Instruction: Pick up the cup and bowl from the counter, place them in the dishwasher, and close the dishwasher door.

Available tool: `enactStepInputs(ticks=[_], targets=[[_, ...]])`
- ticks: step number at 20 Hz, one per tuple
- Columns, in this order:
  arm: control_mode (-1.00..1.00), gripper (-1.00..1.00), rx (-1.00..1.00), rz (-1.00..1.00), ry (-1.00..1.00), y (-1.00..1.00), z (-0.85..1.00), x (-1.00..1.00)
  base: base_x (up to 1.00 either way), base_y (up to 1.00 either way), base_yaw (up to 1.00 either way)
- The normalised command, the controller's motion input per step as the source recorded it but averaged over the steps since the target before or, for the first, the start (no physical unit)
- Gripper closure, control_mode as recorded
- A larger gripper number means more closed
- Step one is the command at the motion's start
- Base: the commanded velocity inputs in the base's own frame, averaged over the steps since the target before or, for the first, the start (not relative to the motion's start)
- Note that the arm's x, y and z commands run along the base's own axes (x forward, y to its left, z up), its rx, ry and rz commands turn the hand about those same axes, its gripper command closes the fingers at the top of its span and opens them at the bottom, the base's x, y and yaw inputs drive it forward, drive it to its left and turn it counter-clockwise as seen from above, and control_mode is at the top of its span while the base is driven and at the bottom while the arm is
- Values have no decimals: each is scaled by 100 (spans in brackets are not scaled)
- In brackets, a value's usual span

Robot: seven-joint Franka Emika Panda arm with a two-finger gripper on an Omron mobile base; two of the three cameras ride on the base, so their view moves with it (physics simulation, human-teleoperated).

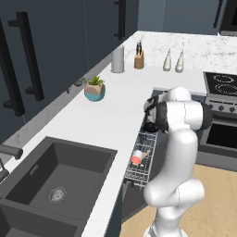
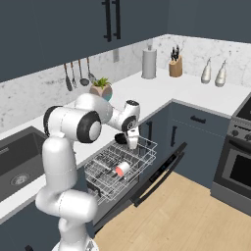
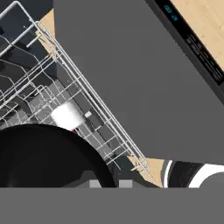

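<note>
Cup (image 2: 121, 169) lies on its side in the silver wire rack (image 2: 147, 145) of the dishwasher (image 2: 105, 196), reddish end toward the counter, white base facing out; in the left base view the cup (image 1: 137, 157) sits mid-rack, and in the hand view the cup (image 3: 68, 116) shows as a pale blob among the wires. Bowl (image 2: 120, 138) is black, held up over the far end of the rack just beside the gripper (image 2: 131, 142); in the hand view the bowl (image 3: 43, 155) is a big dark disc at bottom left, right at the fingertips. In the left base view the bowl (image 1: 150, 127) peeks out dark under the wrist. Looks gripped by the rim, but finger gap is hidden behind the bowl, so can't tell for sure how far the fingers are closed.

Dishwasher door (image 2: 162, 174) hangs open, dropped down flat over the wood floor (image 2: 196, 215); its inner face is grey in the hand view (image 3: 144, 78).

Counter (image 1: 106, 120) white. On it: teal-and-pink plant pot (image 1: 95, 90) near the wall, grey canister (image 1: 118, 60), knife block (image 1: 139, 59), two white bottles (image 1: 173, 61) in the far corner. Dark sink (image 1: 55, 178) set in the counter at near left. Oven (image 1: 222, 120) with knobs at right. Utensils (image 2: 77, 74) hang on the wall
</note>
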Motion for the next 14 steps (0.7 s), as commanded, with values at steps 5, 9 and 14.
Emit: enactStepInputs(ticks=[5,9,14], targets=[[-100,100,13,0,-6,-60,-15,-92,0,0,0],[-100,100,14,0,0,-23,-50,-29,0,0,0],[-100,100,19,0,0,-3,-55,0,0,0,0]])
